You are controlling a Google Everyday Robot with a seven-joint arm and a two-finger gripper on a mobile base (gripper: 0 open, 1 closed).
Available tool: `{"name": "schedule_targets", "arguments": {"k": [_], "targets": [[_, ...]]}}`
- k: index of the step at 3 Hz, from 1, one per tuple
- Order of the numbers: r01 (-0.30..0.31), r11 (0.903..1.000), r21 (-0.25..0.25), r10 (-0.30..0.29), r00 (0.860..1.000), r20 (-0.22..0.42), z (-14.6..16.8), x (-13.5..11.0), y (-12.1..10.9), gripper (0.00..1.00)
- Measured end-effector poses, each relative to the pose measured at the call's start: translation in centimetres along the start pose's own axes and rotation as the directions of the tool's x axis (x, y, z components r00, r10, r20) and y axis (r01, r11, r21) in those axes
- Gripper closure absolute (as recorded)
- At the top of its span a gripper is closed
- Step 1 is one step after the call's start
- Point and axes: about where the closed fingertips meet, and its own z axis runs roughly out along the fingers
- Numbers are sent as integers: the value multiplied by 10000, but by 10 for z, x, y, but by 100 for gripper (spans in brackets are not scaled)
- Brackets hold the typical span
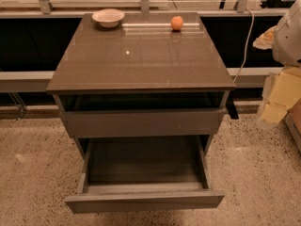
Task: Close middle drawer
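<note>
The middle drawer (pixel 143 200) is pulled far out; the gripper (pixel 277 100) hangs at right, open, and must next push its front.

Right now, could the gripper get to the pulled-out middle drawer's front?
Probably yes. The gripper hangs beside the cabinet, on the view's right. The middle drawer stands pulled far out, lower and leftward, with only floor visible between them.

The middle drawer (pixel 143 200) is pulled far out under the desk (pixel 141 62). The end effector (pixel 276 102) is held off to the right, apart from it.
</note>
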Motion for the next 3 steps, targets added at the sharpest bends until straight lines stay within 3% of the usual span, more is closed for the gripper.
{"name": "schedule_targets", "arguments": {"k": [1,2,3], "targets": [[0,10000,1,0,10000,0,0,0,0,0],[379,9992,148,-386,9981,477,22,-10,-3,0],[1236,9923,-114,-1199,9783,1689,81,-30,20,0]]}}
